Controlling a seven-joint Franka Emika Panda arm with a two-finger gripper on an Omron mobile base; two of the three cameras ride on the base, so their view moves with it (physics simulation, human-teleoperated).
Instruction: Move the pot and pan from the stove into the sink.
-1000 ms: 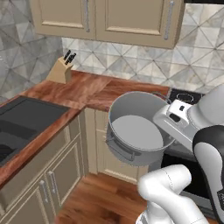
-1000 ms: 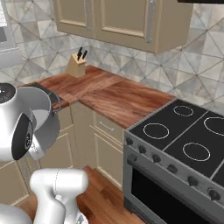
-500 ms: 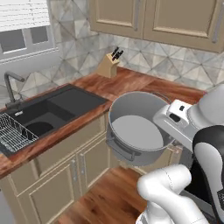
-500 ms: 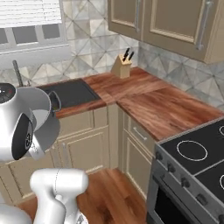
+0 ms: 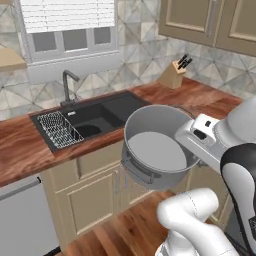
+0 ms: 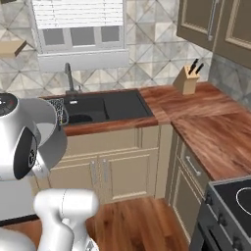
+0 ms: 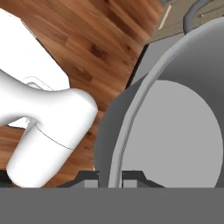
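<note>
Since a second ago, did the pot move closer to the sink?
Yes. The gripper carries the pot, which sat over the stove end then; now it hangs over the floor just in front of the sink.

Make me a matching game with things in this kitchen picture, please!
Things:
1. pot
2. wire rack
3. knife block
4. faucet

Places:
A. on the wooden counter in the corner, by the tiled wall
B. held up in the air over the floor, in front of the cabinets
C. behind the sink, under the window
D. lying in the sink's left basin

Pairs: 1-B, 2-D, 3-A, 4-C
</note>
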